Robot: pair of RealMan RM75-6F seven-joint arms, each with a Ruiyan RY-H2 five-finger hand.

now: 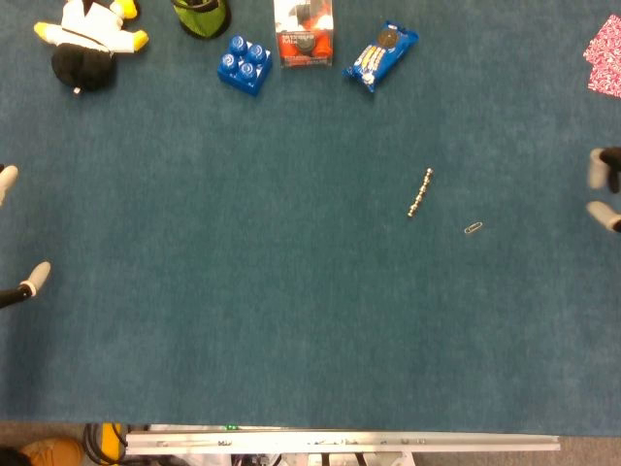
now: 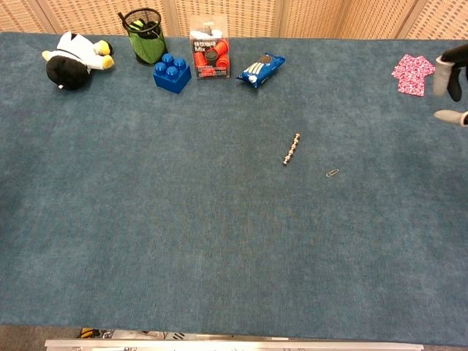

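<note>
My left hand (image 1: 27,285) shows only as two spread fingertips at the left edge of the head view, holding nothing. My right hand (image 1: 602,173) (image 2: 447,73) reaches in at the right edge with fingers apart and nothing in them, just beside a pink patterned cloth (image 2: 413,73) (image 1: 605,56). A short bead chain (image 1: 419,192) (image 2: 292,149) and a paper clip (image 1: 473,228) (image 2: 332,172) lie on the blue carpeted table (image 1: 243,291), left of the right hand and apart from it.
Along the far edge stand a plush penguin (image 1: 87,44), a green mesh pen holder (image 2: 145,35), a blue toy brick (image 1: 244,64), a red box of cups (image 2: 210,53) and a blue snack packet (image 1: 380,54). The table's metal front edge (image 1: 340,443) runs below.
</note>
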